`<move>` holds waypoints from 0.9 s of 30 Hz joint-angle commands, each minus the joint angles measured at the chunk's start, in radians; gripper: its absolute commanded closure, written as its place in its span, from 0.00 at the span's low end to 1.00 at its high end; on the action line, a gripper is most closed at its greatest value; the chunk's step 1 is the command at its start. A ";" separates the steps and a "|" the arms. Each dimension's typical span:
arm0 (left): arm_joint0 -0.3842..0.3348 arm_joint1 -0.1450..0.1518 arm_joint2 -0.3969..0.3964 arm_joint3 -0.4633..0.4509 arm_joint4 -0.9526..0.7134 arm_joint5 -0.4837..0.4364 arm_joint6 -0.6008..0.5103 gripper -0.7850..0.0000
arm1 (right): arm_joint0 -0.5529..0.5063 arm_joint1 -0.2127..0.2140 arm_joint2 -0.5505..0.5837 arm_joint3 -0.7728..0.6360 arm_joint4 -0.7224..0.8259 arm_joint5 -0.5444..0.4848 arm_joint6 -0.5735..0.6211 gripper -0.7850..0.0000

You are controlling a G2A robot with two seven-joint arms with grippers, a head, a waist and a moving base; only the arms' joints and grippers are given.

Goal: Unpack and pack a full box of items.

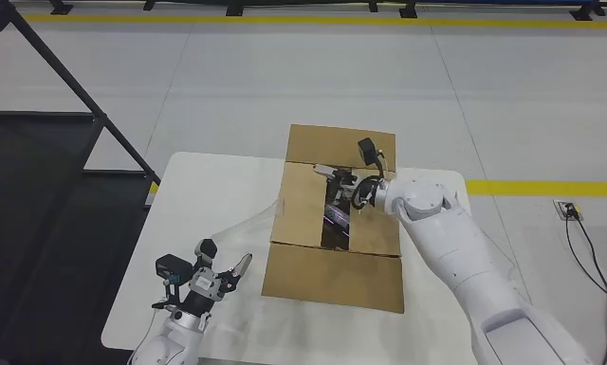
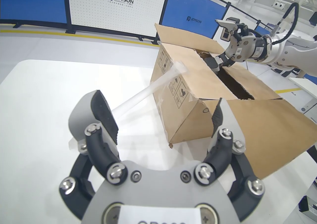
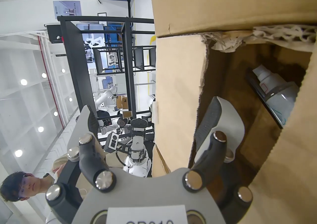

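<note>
A brown cardboard box stands on the white table, its top flaps parted along a dark slot. My right gripper is at that slot, open and straddling a flap: one finger is inside the box, the other outside. A white bottle lies deep in the box on something dark. My left gripper is open and empty near the table's front left, facing the box's corner. A clear tape strip hangs from the box's side towards its left finger.
A black metal frame stands just off the table's left side. The box's outer flaps lie spread flat at both ends. Bare tabletop lies to the left of the box, between it and the left gripper.
</note>
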 commanded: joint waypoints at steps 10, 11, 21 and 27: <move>0.003 0.001 0.008 -0.008 0.011 0.004 -0.002 0.00 | -0.028 0.003 0.035 -0.049 0.055 0.014 0.042 0.00; 0.003 0.002 0.009 -0.011 0.017 0.004 -0.002 0.00 | -0.028 0.004 0.038 -0.051 0.060 0.013 0.048 0.00; 0.006 0.006 0.028 -0.060 0.094 0.002 -0.022 0.00 | -0.034 -0.020 0.047 -0.108 0.140 0.015 -0.007 0.00; -0.018 0.004 0.052 -0.077 0.147 0.049 -0.034 0.00 | -0.035 -0.050 0.015 -0.150 0.147 0.018 -0.091 0.00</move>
